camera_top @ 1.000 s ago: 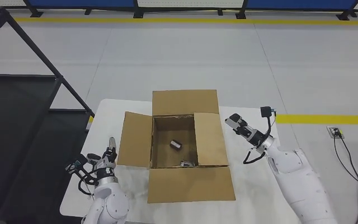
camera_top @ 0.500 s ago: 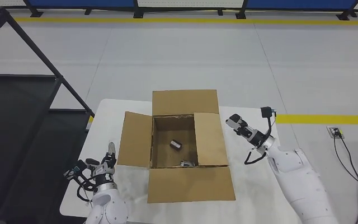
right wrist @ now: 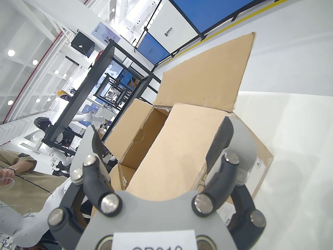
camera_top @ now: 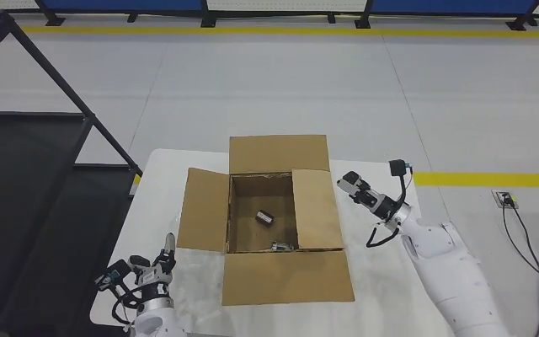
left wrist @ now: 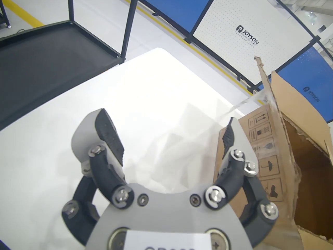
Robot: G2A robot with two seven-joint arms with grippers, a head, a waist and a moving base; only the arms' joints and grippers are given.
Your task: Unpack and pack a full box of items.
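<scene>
So the main change over the last second: the left gripper [left wrist: 166, 120] has moved back along the box [camera_top: 286, 282]; it was up alongside the left flap, and now it sits in the lower left of the top view, near the front edge of the table [camera_top: 370, 291] and right beside the near corner of the left flap; its jaws are spread wide with nothing between them, so it came away empty. The right gripper [right wrist: 160, 128] has barely budged, maybe a nudge toward the box; it hovers right of centre in the top view, just beside the right flap, also spread wide and carrying nothing.

The box hasn't shifted; it's in the middle of the top view, three flaps folded out and the right one folded in over part of the box, opening up. Inside I can make out a small dark item [camera_top: 265, 217] about mid-floor and a second small item [camera_top: 282, 246] against the near wall, at the lower edge of the opening; neither has moved; can't tell what they are.

My read: the left arm is lining up at the near end of the left flap, to fold it in next, and the right one is waiting; to go into the box it'd have to come over that right flap and reach down, and the flap is the obvious thing to snag on. With both items inside and both grippers empty, the packing isn't finished yet, with flaps still open.
</scene>
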